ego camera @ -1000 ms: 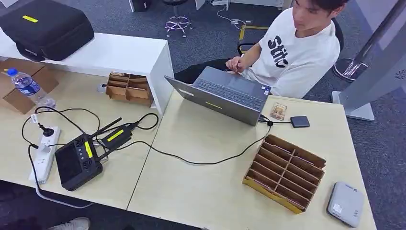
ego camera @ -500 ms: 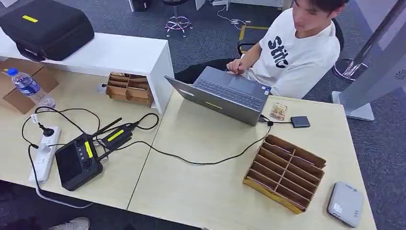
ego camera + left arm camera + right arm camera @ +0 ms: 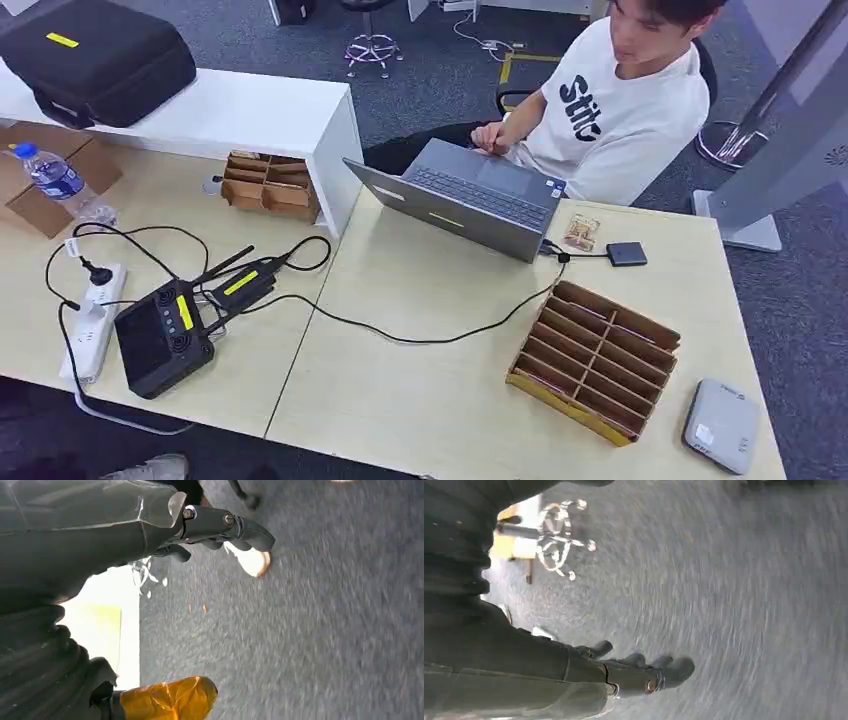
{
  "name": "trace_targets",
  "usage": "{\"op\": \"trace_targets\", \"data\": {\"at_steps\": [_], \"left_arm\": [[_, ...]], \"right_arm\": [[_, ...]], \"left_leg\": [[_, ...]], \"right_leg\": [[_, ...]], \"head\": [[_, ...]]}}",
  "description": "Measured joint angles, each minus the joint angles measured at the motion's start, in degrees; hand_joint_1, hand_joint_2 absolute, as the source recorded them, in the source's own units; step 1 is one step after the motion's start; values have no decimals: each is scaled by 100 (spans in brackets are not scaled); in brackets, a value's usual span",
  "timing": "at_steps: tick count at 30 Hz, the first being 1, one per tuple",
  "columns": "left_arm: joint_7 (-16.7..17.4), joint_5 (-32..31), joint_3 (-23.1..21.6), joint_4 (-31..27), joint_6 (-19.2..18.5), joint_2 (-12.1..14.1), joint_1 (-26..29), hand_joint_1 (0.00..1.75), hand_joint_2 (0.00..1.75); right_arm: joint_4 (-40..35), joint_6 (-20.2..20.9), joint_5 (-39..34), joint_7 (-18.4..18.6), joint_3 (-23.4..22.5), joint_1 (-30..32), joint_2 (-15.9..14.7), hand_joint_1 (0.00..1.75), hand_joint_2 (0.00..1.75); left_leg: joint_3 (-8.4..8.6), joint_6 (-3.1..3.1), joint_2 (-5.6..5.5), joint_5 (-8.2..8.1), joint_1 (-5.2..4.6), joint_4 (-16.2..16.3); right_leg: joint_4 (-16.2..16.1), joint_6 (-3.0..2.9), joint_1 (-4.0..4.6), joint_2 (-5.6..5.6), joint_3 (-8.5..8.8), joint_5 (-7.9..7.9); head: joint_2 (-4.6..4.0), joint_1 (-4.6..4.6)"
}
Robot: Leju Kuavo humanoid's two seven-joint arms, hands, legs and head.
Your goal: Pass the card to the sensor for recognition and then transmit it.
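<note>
A small dark square pad (image 3: 627, 253) lies by the table's far right edge, wired to the laptop (image 3: 470, 197). A slotted cardboard rack (image 3: 595, 360) sits near the front right, with a grey flat device (image 3: 722, 425) beside it. My left hand (image 3: 220, 527) hangs over grey carpet, fingers stretched out and holding nothing. My right hand (image 3: 644, 672) hangs the same way over the carpet, fingers extended and holding nothing.
A person (image 3: 625, 100) sits behind the laptop with a hand on it. On the left table lie a black controller (image 3: 165, 337), cables, a power strip (image 3: 92, 320), a water bottle (image 3: 60, 182) and a second cardboard rack (image 3: 270, 185). A black case (image 3: 95, 60) rests on the white shelf.
</note>
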Motion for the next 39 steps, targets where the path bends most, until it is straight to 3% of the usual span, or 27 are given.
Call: {"op": "trace_targets", "data": {"at_steps": [5,7,9,10,11,13,14,16,17,19,21,22,25,29,30,32,33,35,37,38,39], "left_arm": [[-9,0,-2,4,-81,9,1,0,175],[-7,-5,-2,15,-309,9,-4,0,175],[68,-11,-2,48,-591,2,0,0,175],[114,-15,-6,48,-443,-46,16,0,175],[191,-15,-18,46,-68,-64,29,0,175],[245,22,-15,42,635,-125,27,0,175],[229,33,-4,20,728,-120,22,0,175],[89,0,-2,-33,484,-59,13,0,175],[33,-9,-2,-33,189,-28,10,0,175],[-5,-13,-2,2,-672,-4,17,0,175],[92,-13,-2,48,-844,-77,31,0,175],[159,-18,-2,52,-684,-127,45,0,175],[289,-9,-20,39,543,-223,66,0,175],[286,-7,-20,-63,693,-35,26,0,175],[284,-7,-17,-77,693,-13,26,0,175],[232,-7,-17,-83,693,11,30,0,175],[169,-11,-17,-83,621,17,30,0,175],[24,-11,-17,-81,134,13,24,0,175],[15,-5,-4,-24,-643,-33,23,0,175],[78,-7,-2,0,-841,-67,27,0,175],[129,-13,-2,15,-795,-138,29,0,175]], "right_arm": [[64,70,51,-20,85,18,48,0,175],[64,38,101,-24,103,21,46,0,175],[57,-400,73,157,105,18,39,0,175],[53,-670,-18,241,99,19,37,0,175],[31,-919,-169,322,66,14,26,0,175],[-17,-960,-347,383,-52,-14,7,0,175],[-24,-825,-314,376,-72,-15,7,0,0],[-22,-325,-106,363,-70,-9,2,0,0],[-17,-174,-45,352,-65,-11,2,0,175],[-6,-479,29,326,-54,12,15,0,175],[0,-825,-22,321,-54,6,24,0,175],[-2,-903,-87,300,-57,-2,-4,0,175],[-4,-368,-148,210,-78,-13,-28,0,175],[18,-74,-124,186,-78,9,18,0,175],[29,-55,-122,186,-76,14,48,0,0],[42,35,-83,186,-76,18,63,0,0],[42,44,-37,190,-76,18,61,0,175],[29,-287,132,280,-54,19,46,0,175],[5,-858,156,317,-39,20,18,0,175],[-2,-1011,112,306,-39,14,-19,0,175],[-2,-996,107,304,-41,3,-55,0,175]], "left_leg": [[-1,0,2,0,1,0],[-1,0,2,0,-1,0],[-1,1,2,0,-3,0],[-1,1,0,0,-7,1],[-1,1,0,0,-7,0],[-2,1,1,0,-2,1],[-1,2,2,-1,-3,2],[2,4,2,-2,-3,2],[4,4,3,-3,-3,2],[4,4,0,-3,-5,1],[4,4,1,-2,-6,0],[2,4,2,-2,-2,0],[0,4,4,-3,4,3],[5,5,3,-4,0,3],[6,5,3,-4,-1,2],[6,4,3,-3,3,1],[5,4,3,-3,4,1],[4,5,4,-4,2,1],[4,6,5,-4,-6,2],[5,7,4,-5,-9,2],[4,8,3,-5,-10,3]], "right_leg": [[0,0,1,1,0,0],[0,0,-1,1,1,0],[0,0,-3,1,1,0],[0,1,-7,0,1,0],[0,1,-8,-1,1,0],[-1,1,-3,1,3,0],[-1,1,-4,1,4,0],[-1,1,-3,2,3,0],[-1,0,-3,3,3,0],[-1,0,-4,0,3,0],[1,0,-6,1,2,0],[1,0,-3,2,3,0],[-6,1,3,3,6,0],[-5,0,1,2,7,0],[-3,0,0,2,7,0],[-2,-1,3,2,7,-1],[-2,0,4,2,8,-1],[-3,0,2,2,10,0],[-4,1,-8,2,10,0],[-4,1,-12,3,10,0],[-5,2,-12,2,11,0]], "head": [[0,2],[0,2],[0,0],[0,-2],[0,-2],[0,4],[0,7],[0,2],[0,0],[0,-5],[0,-9],[0,0],[0,11],[0,-4],[0,-2],[0,2],[0,0],[0,0],[0,-2],[0,-2],[0,0]]}}
